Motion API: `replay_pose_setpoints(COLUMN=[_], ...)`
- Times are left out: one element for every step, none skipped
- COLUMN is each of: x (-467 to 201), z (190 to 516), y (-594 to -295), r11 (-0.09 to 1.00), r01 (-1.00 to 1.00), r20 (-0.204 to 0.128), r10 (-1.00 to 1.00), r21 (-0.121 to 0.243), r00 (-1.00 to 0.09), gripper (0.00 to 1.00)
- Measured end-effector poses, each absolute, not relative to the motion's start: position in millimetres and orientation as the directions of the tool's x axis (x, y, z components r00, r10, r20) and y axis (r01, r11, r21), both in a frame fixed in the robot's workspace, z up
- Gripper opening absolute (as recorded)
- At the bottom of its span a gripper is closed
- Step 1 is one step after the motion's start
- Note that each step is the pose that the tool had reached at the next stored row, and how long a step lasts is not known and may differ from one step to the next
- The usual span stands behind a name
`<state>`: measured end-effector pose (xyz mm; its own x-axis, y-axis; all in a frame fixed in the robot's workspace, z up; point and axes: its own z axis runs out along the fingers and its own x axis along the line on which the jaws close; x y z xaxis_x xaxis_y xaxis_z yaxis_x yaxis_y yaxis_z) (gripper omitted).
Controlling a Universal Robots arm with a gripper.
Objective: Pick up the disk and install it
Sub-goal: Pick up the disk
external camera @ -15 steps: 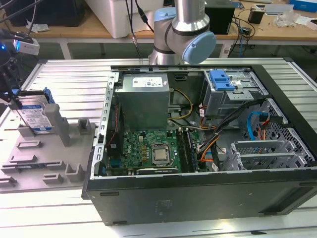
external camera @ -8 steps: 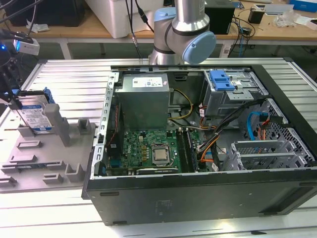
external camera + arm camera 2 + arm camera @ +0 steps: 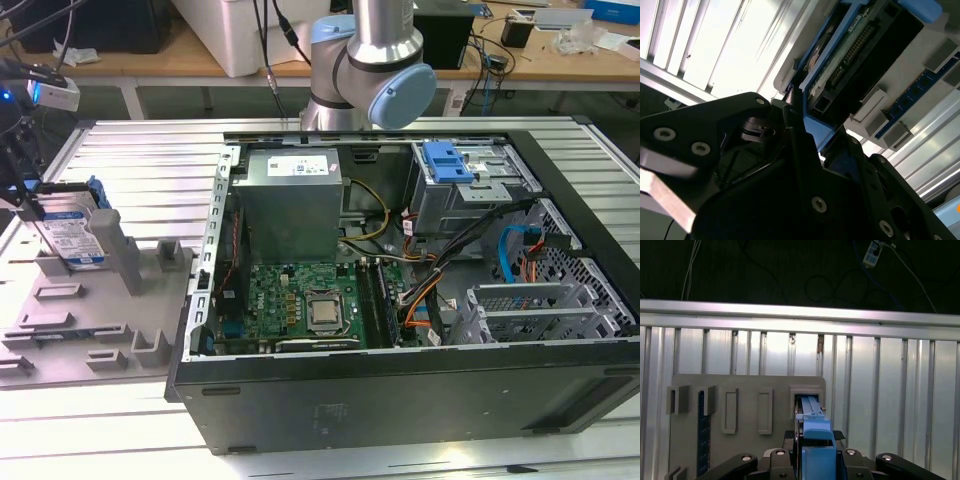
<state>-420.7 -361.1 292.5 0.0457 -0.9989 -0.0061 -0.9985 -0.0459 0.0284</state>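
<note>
The disk, silver with a blue-and-white label and a blue carrier frame, stands on edge in a slot of the grey holder block at the exterior view's left. My gripper comes down over its top edge. In the first wrist view the blue frame of the disk sits between my two black fingers, which press on both its sides, so the gripper is shut on it. The second wrist view shows the disk end-on, beyond the gripper.
An open computer case lies on the ribbed metal table, to the exterior view's right of the holder. Inside are a motherboard, a grey power supply box, cables and a drive cage with a blue latch. The arm's base stands behind the case.
</note>
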Motion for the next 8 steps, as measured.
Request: replay_pose_setpoints(x=[-420.8, -420.8, -420.8, -421.1, -421.8, -423.4, -423.4, -423.3], z=[294.9, 297.8, 298.5, 298.5, 296.7, 289.3, 288.6, 288.6], y=[-361.1, -361.1, -361.1, -361.1, -361.1, -361.2, -361.4, -361.5], r11=[-0.046, -0.046, -0.046, -0.046, -0.046, -0.046, -0.046, -0.046], r01=[-0.999, -0.999, -0.999, -0.999, -0.999, -0.999, -0.999, -0.999], r20=[-0.006, -0.006, -0.006, -0.006, -0.006, -0.006, -0.006, -0.006], r10=[-0.999, -0.999, -0.999, -0.999, -0.999, -0.999, -0.999, -0.999], r21=[0.029, 0.029, 0.029, 0.029, 0.029, 0.029, 0.029, 0.029], r00=[0.046, 0.046, 0.046, 0.046, 0.046, 0.046, 0.046, 0.046], gripper=[0.37, 0.37, 0.37, 0.37, 0.37, 0.37, 0.37, 0.37])
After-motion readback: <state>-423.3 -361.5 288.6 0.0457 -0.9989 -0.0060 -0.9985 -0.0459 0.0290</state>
